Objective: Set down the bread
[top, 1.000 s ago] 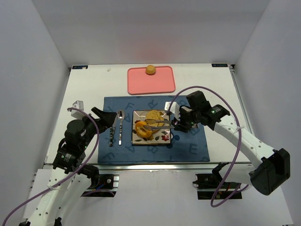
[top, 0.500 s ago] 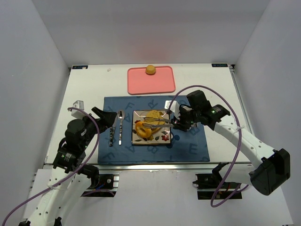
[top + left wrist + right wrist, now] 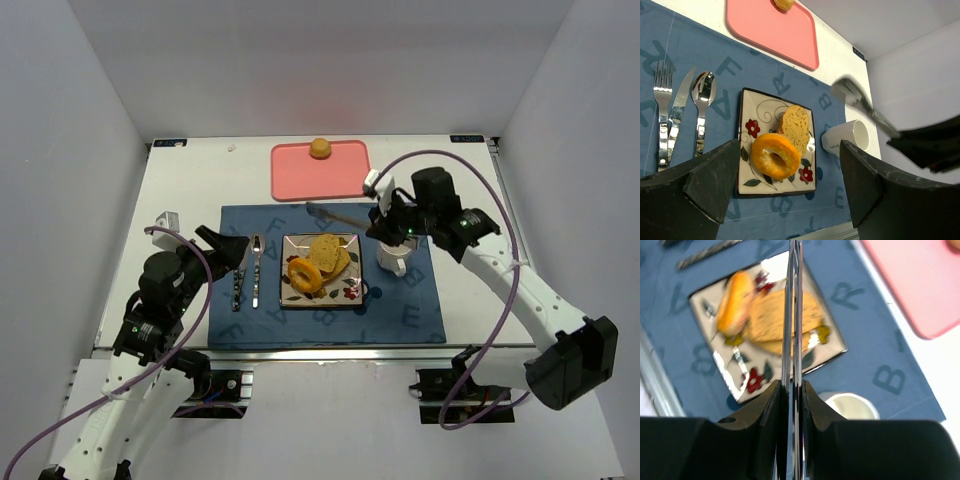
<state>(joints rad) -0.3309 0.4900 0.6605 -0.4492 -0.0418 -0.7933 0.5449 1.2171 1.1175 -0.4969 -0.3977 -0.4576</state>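
Up close, the right pincer (image 3: 384, 208) is clamped on a pair of metal tongs (image 3: 338, 214), whose two thin blades lie almost together between its fingers. In the right wrist view the blades run off the top edge, so their tips are cut off there, and in the left wrist view they are a blur. The tongs reach leftward from the pincer, held above the blue lettered mat (image 3: 415, 310). Just nearward of the pincer stands one white cup (image 3: 392, 262). To the near left of the pincer lies one flowered square plate (image 3: 352, 291) carrying the bread (image 3: 318, 262): one ring-shaped roll (image 3: 303, 275) and two overlapping toasted slices (image 3: 330, 251), the lower one mostly hidden. Beyond the pincer and to its left sits one pink tray (image 3: 300, 178) with one small bun (image 3: 320, 148) at its far edge. Well off to the left, the left pincer (image 3: 226, 244) hangs with its fingers wide apart, gripping nothing. Its wrist view shows one fork (image 3: 662, 117), one knife (image 3: 681, 100) and one spoon (image 3: 703, 105) side by side on the mat. From above the fork is hard to make out beside that arm. All of it rests on the white counter (image 3: 460, 200).
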